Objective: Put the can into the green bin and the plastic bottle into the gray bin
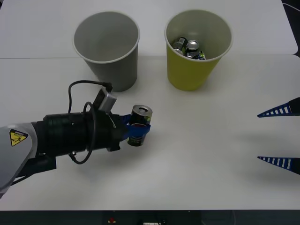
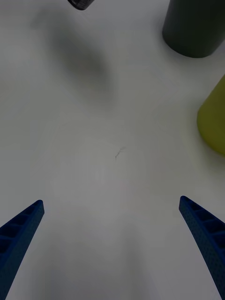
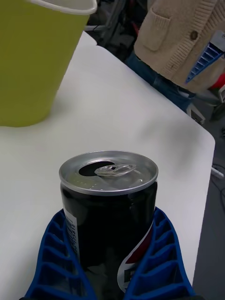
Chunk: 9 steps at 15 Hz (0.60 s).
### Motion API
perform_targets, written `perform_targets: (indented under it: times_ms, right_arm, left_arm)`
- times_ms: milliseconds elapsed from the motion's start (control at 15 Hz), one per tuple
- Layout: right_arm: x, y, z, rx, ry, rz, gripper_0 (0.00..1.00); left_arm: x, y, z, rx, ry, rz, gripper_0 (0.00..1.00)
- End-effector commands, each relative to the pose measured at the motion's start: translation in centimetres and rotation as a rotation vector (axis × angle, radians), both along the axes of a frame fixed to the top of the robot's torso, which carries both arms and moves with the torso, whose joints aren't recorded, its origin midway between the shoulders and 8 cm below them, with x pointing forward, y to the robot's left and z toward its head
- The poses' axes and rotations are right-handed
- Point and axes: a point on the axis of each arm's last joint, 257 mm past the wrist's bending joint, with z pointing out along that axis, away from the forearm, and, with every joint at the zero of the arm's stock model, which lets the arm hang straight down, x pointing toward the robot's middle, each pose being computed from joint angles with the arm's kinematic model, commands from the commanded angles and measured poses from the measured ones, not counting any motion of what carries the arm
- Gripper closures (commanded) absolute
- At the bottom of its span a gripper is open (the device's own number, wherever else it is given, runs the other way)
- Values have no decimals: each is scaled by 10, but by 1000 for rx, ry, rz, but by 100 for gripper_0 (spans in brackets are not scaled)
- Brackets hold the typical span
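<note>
one can: the can (image 1: 139, 125) is held upright above the table (image 1: 206, 159), in front of the gray bin (image 1: 108, 49)
left gripper (image 1: 137, 129): fingers clamped on its sides, holding it up
green bin (image 1: 197, 49): already holds cans
right gripper (image 1: 280, 136): fingers spread, waiting at the table's right

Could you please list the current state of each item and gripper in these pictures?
can: upright, tab opened, clasped on both sides by blue fingers.
left gripper: shut on the can, in front of the gray bin.
right gripper: open, holding nothing, at the table's right side.
gray bin: upright, looks empty.
green bin: upright, cans already inside.
</note>
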Motion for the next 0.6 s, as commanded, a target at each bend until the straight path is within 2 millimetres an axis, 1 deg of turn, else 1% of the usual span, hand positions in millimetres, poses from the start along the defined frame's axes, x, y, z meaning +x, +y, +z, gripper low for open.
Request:
perform_targets:
  times_ms: [67, 200, 333, 400, 533, 600]
  right_arm:
    - [0, 0, 0, 0, 0, 0, 0]
    - [0, 0, 0, 0, 0, 0, 0]
    - [0, 0, 0, 0, 0, 0, 0]
    - [0, 0, 0, 0, 0, 0, 0]
    - [0, 0, 0, 0, 0, 0, 0]
    - [0, 0, 0, 0, 0, 0, 0]
  left_arm:
    - [4, -14, 24, 34, 61, 24, 100]
    - [16, -21, 42, 83, 72, 35, 100]
    - [28, -22, 57, 144, 41, 34, 100]
    - [33, -23, 62, 163, 44, 26, 100]
    - [46, -30, 75, 176, 36, 14, 100]
    - [54, -36, 86, 175, 22, 6, 100]
